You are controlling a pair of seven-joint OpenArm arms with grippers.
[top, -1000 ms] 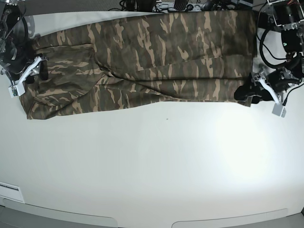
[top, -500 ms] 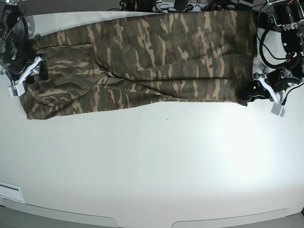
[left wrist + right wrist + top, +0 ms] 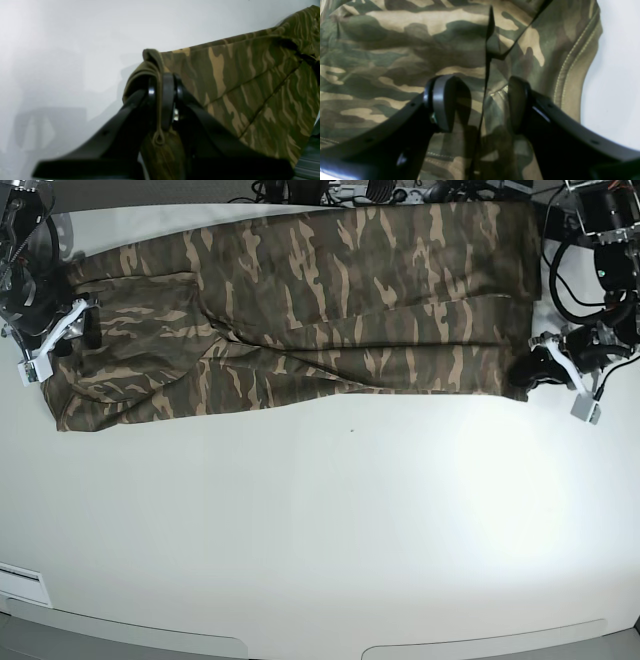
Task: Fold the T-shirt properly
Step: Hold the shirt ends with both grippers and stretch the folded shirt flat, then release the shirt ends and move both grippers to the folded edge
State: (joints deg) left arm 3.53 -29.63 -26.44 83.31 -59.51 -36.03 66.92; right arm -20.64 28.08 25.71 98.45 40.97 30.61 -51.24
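Setting: robotics lab or test bench, indoors.

Evidence:
- Tabletop (image 3: 330,520): broad, plain white, matte, with rounded front corners; nothing domestic on it.
- Cabling (image 3: 556,275): loose black cable loops hanging just behind the left end effector (image 3: 527,373), at the tabletop's edge.
- Arm hardware (image 3: 608,220): exposed black motor housings and brackets above that same end effector; a matching assembly (image 3: 20,250) stands behind the right end effector (image 3: 88,326).
- Clutter (image 3: 380,190): dark cables and equipment bunched along the far edge, beyond both end effectors.
- Lighting: even, bright overhead glare on the white surface.
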